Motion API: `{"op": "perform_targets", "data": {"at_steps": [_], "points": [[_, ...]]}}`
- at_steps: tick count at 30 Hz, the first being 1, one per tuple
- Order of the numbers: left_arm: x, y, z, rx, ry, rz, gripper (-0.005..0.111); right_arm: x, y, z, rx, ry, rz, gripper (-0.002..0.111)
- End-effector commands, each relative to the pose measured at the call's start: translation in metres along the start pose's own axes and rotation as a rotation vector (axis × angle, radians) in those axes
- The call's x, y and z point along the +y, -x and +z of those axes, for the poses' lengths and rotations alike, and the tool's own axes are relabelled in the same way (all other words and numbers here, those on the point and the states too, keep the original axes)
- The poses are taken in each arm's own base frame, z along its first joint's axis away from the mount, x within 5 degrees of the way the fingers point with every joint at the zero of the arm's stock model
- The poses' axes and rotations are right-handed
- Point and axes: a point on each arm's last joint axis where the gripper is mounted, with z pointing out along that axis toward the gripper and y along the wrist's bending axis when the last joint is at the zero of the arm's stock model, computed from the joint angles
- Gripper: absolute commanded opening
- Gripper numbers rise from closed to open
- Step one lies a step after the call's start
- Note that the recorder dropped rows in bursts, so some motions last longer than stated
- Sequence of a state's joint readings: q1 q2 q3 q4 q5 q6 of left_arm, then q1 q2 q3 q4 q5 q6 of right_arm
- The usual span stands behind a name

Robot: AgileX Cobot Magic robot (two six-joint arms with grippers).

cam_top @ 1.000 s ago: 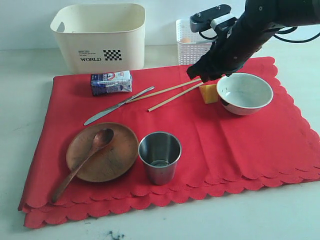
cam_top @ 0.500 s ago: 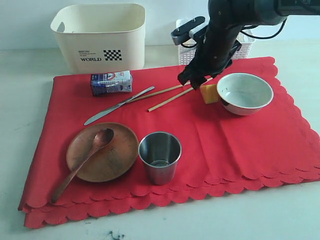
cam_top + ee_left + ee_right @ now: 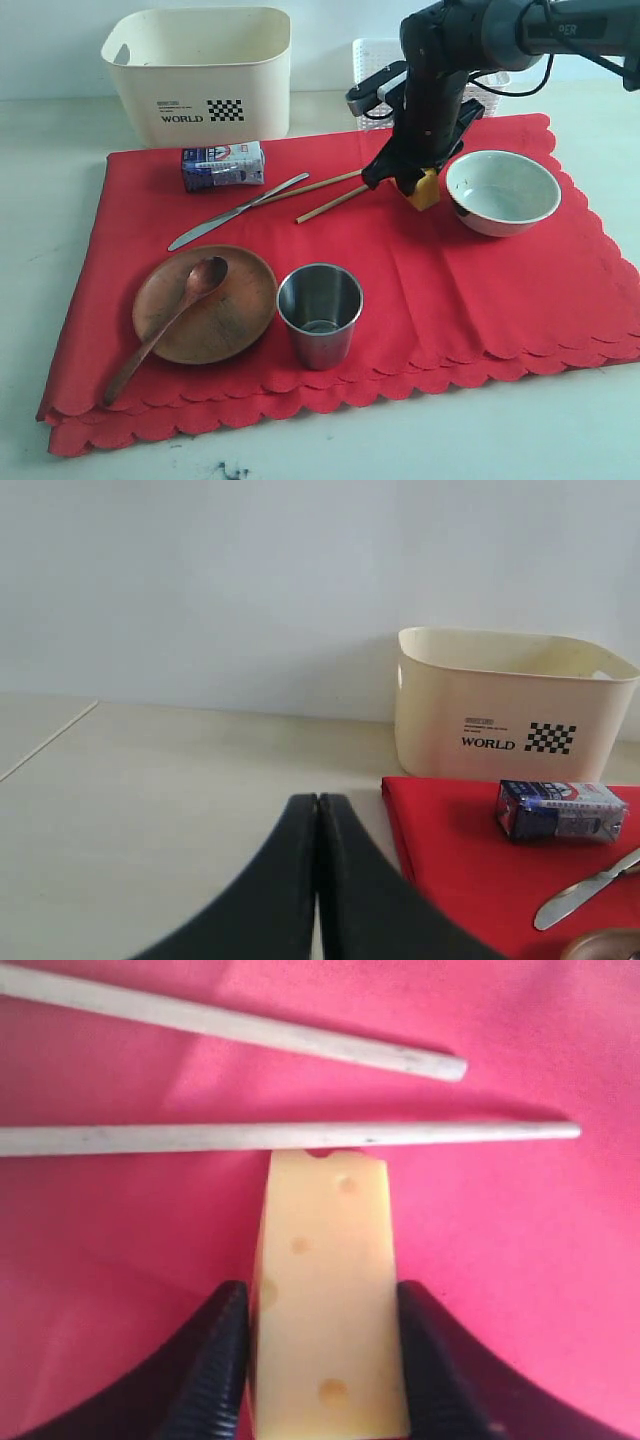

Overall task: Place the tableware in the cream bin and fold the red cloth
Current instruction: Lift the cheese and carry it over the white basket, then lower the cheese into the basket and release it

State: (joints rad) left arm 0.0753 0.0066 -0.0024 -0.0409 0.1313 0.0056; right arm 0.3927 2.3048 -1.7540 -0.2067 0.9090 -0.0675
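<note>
Bin (image 3: 200, 75) reads "WORLD", checker mark. Right end effector (image 3: 322, 1305) now down, grasping cheese (image 3: 325, 1220); bowl (image 3: 503, 192) shifted right. Left end effector (image 3: 318, 830) clenched.

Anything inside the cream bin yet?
Only bare inner walls show in the cream bin; nothing rises above its rim. Its front wall hides the floor, so low items cannot be ruled out.

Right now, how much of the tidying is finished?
Nothing looks done yet. The plate, spoon, knife, chopsticks, cup and bowl all sit on the unfolded red cloth, outside the cream bin. In hand: the right jaws grip only a cheese block. All binning and folding remains.
</note>
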Motion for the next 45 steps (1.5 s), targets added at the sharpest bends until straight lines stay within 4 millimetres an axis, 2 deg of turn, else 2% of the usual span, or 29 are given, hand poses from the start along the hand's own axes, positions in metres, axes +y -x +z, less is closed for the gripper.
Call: {"op": "perform_targets", "data": {"at_steps": [1,3,7,10,18,21,25,31,37,41,42,45], "points": [[0.0,0.0,0.0,-0.007,-0.007,0.003,0.002,0.001,0.0,0.0,0.001,0.01,0.007,0.006],[0.0,0.0,0.0,-0.007,-0.007,0.003,0.002,0.002,0.0,0.0,0.002,0.012,0.01,0.0],[0.0,0.0,0.0,-0.007,-0.007,0.003,0.002,-0.001,0.002,-0.013,-0.021,0.009,0.037,0.0],[0.0,0.0,0.0,-0.007,-0.007,0.003,0.002,-0.004,0.004,-0.03,-0.059,0.003,0.065,0.0],[0.0,0.0,0.0,-0.007,-0.007,0.003,0.002,-0.016,0.009,-0.094,-0.221,-0.021,0.095,0.0],[0.0,0.0,0.0,-0.007,-0.007,0.003,0.002,-0.019,0.013,-0.11,-0.308,-0.028,0.113,0.0],[0.0,0.0,0.0,-0.007,-0.007,0.003,0.002,-0.022,0.022,-0.118,-0.436,-0.043,0.125,0.0],[0.0,0.0,0.0,-0.007,-0.007,0.003,0.002,-0.024,0.042,-0.114,-0.642,-0.064,0.187,0.0],[0.0,0.0,0.0,-0.007,-0.007,0.003,0.002,-0.03,0.06,-0.095,-0.842,-0.045,0.253,0.0],[0.0,0.0,0.0,-0.007,-0.007,0.003,0.002,-0.048,0.067,-0.074,-0.869,-0.042,0.309,0.0],[0.0,0.0,0.0,-0.007,-0.007,0.003,0.002,-0.058,0.07,-0.063,-0.851,-0.048,0.354,0.0],[0.0,0.0,0.0,-0.007,-0.007,0.003,0.002,-0.071,0.073,-0.048,-0.815,-0.051,0.435,0.0]]}}
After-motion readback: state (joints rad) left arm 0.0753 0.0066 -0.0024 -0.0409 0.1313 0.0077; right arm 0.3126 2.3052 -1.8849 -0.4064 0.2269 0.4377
